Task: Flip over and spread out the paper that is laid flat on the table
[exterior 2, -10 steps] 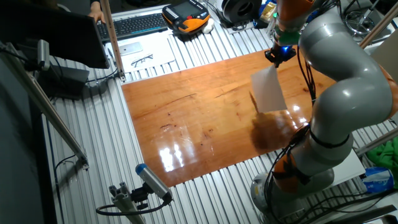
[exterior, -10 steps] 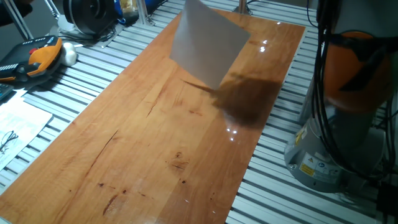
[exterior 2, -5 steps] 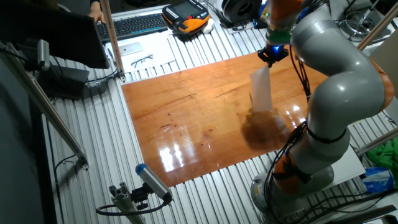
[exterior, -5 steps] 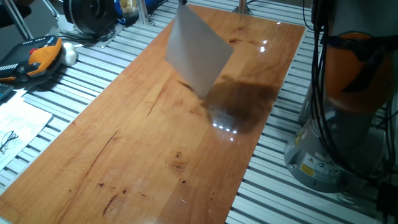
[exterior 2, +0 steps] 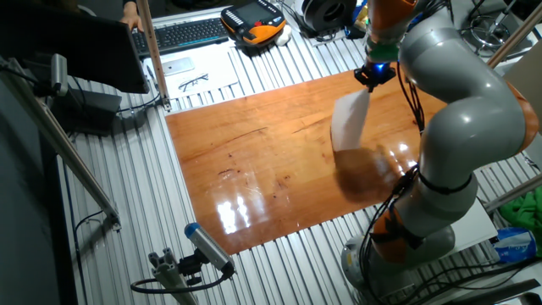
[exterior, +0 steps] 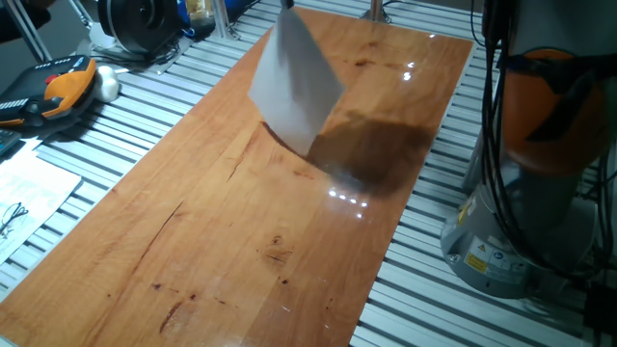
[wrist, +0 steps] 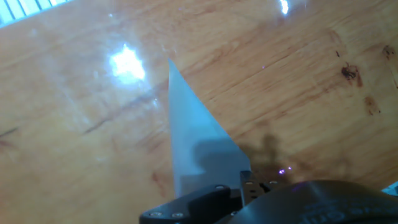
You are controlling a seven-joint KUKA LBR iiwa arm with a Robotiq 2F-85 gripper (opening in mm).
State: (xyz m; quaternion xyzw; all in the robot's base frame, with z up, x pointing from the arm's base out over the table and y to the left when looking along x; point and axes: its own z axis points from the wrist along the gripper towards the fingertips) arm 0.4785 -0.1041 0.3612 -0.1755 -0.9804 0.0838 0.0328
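I have the paper [exterior: 294, 84] hanging in the air above the upper middle of the frame in one fixed view, pinched by its top corner so the rest drops free and tilts over the worktop [exterior: 222, 231]. Its plain pale face shows; I cannot make out print on it. The lowest corner sits near the wood, though I cannot tell whether it touches. In the other fixed view the sheet [exterior 2: 349, 121] dangles just under the tool [exterior 2: 373, 74], which is clamped on that corner. The hand view shows the sheet [wrist: 193, 149] as a pale triangle, running from the fingers down toward the board. Holding it by one corner lets gravity turn the sheet, so I judge the flip is under way and laying it flat remains.
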